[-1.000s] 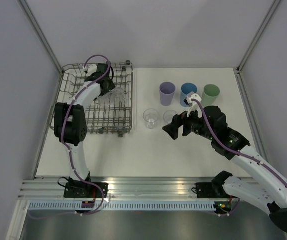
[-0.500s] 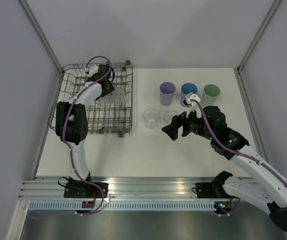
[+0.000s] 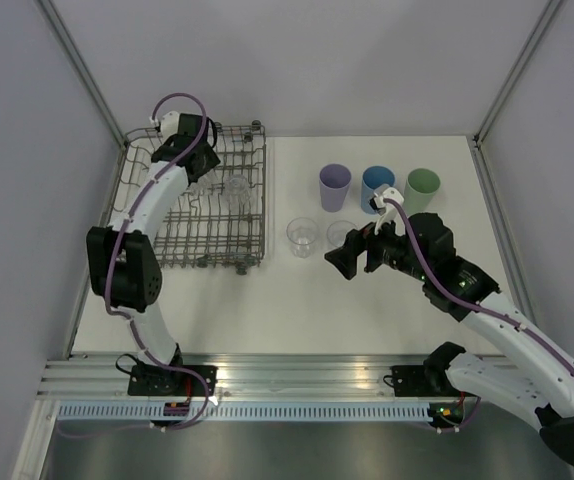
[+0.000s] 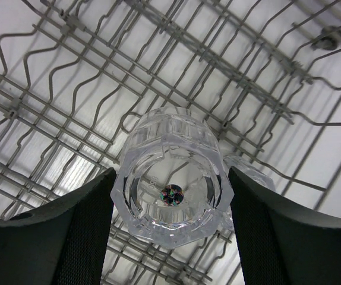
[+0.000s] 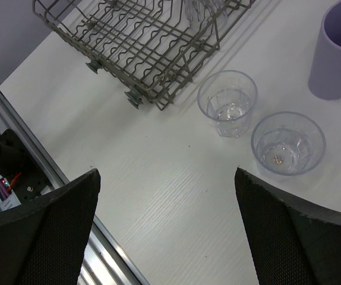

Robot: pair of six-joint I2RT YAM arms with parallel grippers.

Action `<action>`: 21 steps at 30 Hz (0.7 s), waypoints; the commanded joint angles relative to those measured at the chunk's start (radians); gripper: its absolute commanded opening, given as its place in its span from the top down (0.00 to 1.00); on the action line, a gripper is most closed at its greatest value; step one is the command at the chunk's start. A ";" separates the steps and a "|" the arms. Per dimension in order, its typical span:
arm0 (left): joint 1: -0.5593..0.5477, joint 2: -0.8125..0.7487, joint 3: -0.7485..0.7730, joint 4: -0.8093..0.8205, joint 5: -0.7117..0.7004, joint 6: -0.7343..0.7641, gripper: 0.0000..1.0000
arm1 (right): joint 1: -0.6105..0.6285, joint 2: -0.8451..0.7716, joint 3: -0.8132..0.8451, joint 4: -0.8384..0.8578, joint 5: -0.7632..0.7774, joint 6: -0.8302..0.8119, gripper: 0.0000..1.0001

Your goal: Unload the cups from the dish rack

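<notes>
Below me lies a white table (image 3: 297, 300), with an aluminium rail (image 3: 307, 372) along its near edge. Pale grey walls (image 3: 307, 60) stand around it, joined by slim metal posts (image 3: 80, 68).

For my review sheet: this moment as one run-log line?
left gripper: shut on clear cup over dish rack | right gripper: open, empty | rack: second clear cup | table: five cups

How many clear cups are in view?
4: two cups on the table beside the dish rack, one cup in the left gripper above it, one inside it. Others could hide behind the arm.
</notes>
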 commanded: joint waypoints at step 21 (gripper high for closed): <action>-0.016 -0.664 -0.481 0.594 1.108 -0.293 0.98 | -0.004 -0.128 -0.098 0.413 -0.048 0.372 0.06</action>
